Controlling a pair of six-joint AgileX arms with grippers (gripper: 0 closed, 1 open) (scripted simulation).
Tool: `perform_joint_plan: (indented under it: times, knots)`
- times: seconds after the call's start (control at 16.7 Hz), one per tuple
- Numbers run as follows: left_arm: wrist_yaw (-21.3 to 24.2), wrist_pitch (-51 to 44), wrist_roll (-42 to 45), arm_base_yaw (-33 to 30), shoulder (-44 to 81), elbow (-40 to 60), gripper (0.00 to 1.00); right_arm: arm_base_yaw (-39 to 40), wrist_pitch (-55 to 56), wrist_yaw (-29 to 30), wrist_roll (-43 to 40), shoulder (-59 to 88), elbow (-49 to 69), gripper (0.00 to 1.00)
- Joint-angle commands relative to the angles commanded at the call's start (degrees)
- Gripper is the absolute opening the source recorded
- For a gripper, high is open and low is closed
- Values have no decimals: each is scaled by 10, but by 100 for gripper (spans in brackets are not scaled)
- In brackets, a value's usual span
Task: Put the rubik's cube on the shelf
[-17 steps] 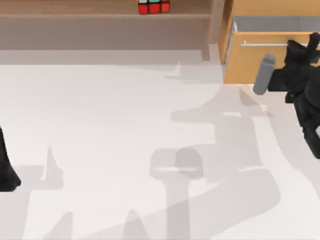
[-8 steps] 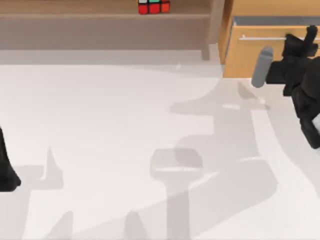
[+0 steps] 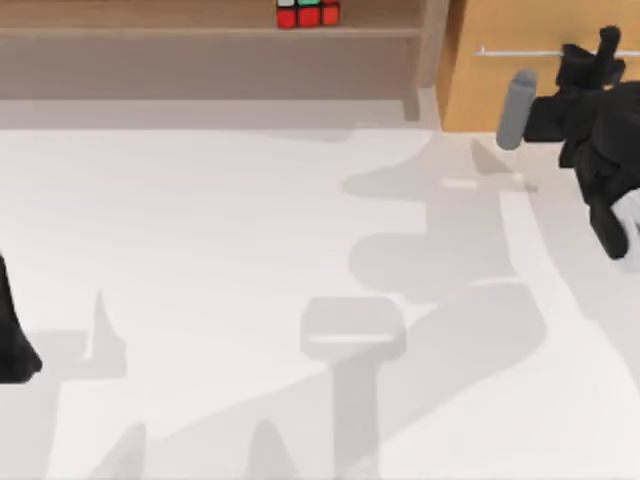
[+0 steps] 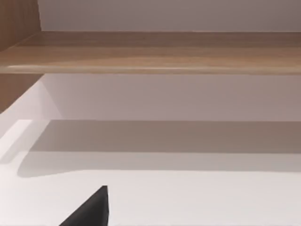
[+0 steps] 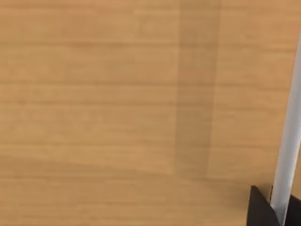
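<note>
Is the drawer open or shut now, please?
Shut: the drawer front sits flush, no inside showing, with the right gripper at its handle.

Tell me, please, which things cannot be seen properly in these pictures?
- Rubik's cube on the shelf, top view: the picture's upper edge cuts it off.
- Right gripper at the cabinet's metal handle, top view: the dark arm covers the fingers, so the grip cannot be judged.
- Left arm, parked at the table's left side, top view: the edge cuts it off.
</note>
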Motion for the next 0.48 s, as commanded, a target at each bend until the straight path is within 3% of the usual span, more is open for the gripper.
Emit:
perform_joint_plan:
  times: [0.24, 0.48]
  knots:
    - [0, 0, 0, 0, 0, 0, 100, 0, 0, 0, 0, 0, 1, 0]
    - [0, 0, 0, 0, 0, 0, 100, 0, 0, 0, 0, 0, 1, 30]
